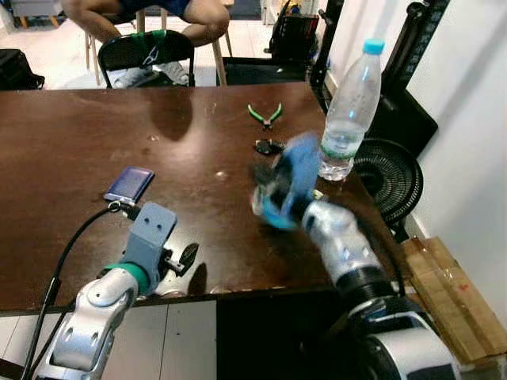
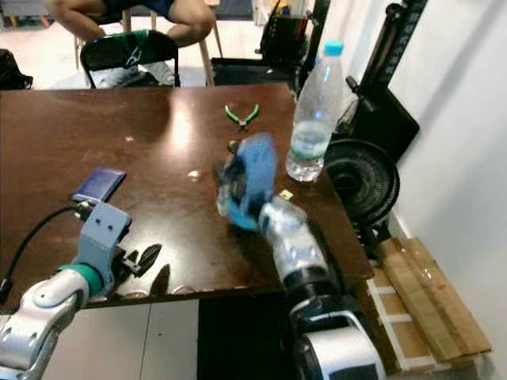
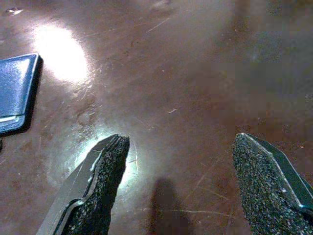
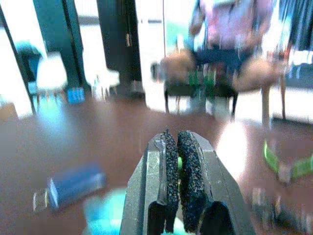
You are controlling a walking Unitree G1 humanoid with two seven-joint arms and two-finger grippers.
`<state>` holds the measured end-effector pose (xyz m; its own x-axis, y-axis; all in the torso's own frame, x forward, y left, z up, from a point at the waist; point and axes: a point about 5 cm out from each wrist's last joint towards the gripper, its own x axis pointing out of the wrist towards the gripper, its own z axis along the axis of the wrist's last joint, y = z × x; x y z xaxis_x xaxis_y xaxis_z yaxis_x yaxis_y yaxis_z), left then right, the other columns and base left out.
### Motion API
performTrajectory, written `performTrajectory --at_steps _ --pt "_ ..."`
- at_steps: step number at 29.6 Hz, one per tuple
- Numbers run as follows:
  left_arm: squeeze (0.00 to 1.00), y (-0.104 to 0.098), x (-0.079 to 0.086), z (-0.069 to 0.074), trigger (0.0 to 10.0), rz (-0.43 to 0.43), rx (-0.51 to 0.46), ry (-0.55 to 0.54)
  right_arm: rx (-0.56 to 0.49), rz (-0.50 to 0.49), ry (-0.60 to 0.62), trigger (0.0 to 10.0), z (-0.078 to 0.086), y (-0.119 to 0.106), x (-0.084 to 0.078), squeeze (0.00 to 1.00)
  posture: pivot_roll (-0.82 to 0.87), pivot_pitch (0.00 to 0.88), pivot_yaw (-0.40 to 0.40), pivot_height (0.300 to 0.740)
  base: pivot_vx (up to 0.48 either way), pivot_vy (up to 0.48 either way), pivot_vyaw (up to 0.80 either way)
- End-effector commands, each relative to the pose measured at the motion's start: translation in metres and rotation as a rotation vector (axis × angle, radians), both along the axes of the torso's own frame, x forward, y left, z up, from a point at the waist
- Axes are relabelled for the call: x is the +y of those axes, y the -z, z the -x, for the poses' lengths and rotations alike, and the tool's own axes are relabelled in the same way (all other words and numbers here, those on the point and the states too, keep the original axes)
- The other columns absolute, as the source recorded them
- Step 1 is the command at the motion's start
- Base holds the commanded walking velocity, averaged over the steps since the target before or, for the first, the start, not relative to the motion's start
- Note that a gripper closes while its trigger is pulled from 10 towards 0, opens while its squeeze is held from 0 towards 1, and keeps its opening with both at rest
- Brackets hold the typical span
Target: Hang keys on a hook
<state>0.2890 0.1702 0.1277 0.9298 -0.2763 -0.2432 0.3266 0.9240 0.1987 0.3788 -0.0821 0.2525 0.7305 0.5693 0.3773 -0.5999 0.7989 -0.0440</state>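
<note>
Brown desk: keys hang from the right gripper, fingers pressed together. Left gripper is farther, fingers spread, empty.

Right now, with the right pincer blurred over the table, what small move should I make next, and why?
Probably keep the right pincer shut and carry the keys to the hook. Its fingers are pressed shut, and the keys hang from them. The left pincer hovers open.
</note>
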Motion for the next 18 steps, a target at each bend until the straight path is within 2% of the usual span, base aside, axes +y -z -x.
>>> performTrajectory --at_steps 1,2,3,4,5,6,9,12,13,14,15,18 --pt "0.00 0.005 0.000 0.002 10.0 0.001 0.022 -0.003 0.048 -0.016 -0.002 10.0 0.000 0.012 0.000 0.00 0.00 0.054 0.057 0.740 0.000 0.000 0.00" --pt "0.00 0.002 -0.002 0.000 10.0 0.007 0.012 0.004 -0.021 -0.069 -0.003 10.0 0.004 -0.010 -0.001 0.00 0.00 0.049 0.059 0.740 0.000 0.000 0.00" --pt "0.00 0.002 -0.002 0.000 10.0 0.007 0.012 0.004 -0.021 -0.069 -0.003 10.0 0.004 -0.010 -0.001 0.00 0.00 0.049 0.059 0.740 0.000 0.000 0.00" --pt "0.00 -0.002 -0.004 -0.002 10.0 0.014 -0.001 0.009 -0.076 -0.107 -0.004 10.0 0.007 -0.028 -0.001 0.00 0.00 0.049 0.059 0.740 0.000 0.000 0.00" --pt "0.00 -0.002 -0.004 -0.002 10.0 0.014 -0.001 0.009 -0.076 -0.107 -0.004 10.0 0.007 -0.028 -0.001 0.00 0.00 0.049 0.059 0.740 0.000 0.000 0.00" --pt "0.00 -0.007 -0.005 -0.003 10.0 0.023 -0.015 0.013 -0.118 -0.130 0.001 10.0 0.011 -0.039 -0.002 0.00 0.00 0.046 0.060 0.740 0.000 0.000 0.00" --pt "0.00 -0.011 -0.007 -0.004 10.0 0.031 -0.029 0.017 -0.144 -0.118 0.010 10.0 0.012 -0.044 -0.002 0.00 0.00 0.046 0.060 0.740 0.000 0.000 0.00" --pt "0.00 -0.016 -0.008 -0.005 10.0 0.040 -0.047 0.013 -0.125 -0.081 0.049 10.0 0.010 -0.031 -0.003 0.00 0.00 0.042 0.061 0.740 0.000 0.000 0.00" --pt "0.00 -0.020 -0.010 -0.005 10.0 0.051 -0.061 0.008 -0.093 -0.047 0.085 10.0 0.008 -0.015 -0.004 0.00 0.00 0.042 0.061 0.740 0.000 0.000 0.00" --pt "0.00 -0.020 -0.010 -0.005 10.0 0.051 -0.061 0.008 -0.093 -0.047 0.085 10.0 0.008 -0.015 -0.004 0.00 0.00 0.042 0.061 0.740 0.000 0.000 0.00" --pt "0.00 -0.023 -0.010 -0.006 10.0 0.058 -0.070 0.003 -0.064 -0.028 0.111 10.0 0.008 -0.003 -0.005 0.00 0.01 0.042 0.063 0.740 0.000 0.000 0.00" --pt "0.00 -0.023 -0.010 -0.006 10.0 0.058 -0.070 0.003 -0.064 -0.028 0.111 10.0 0.008 -0.003 -0.005 0.00 0.01 0.042 0.063 0.740 0.000 0.000 0.00"
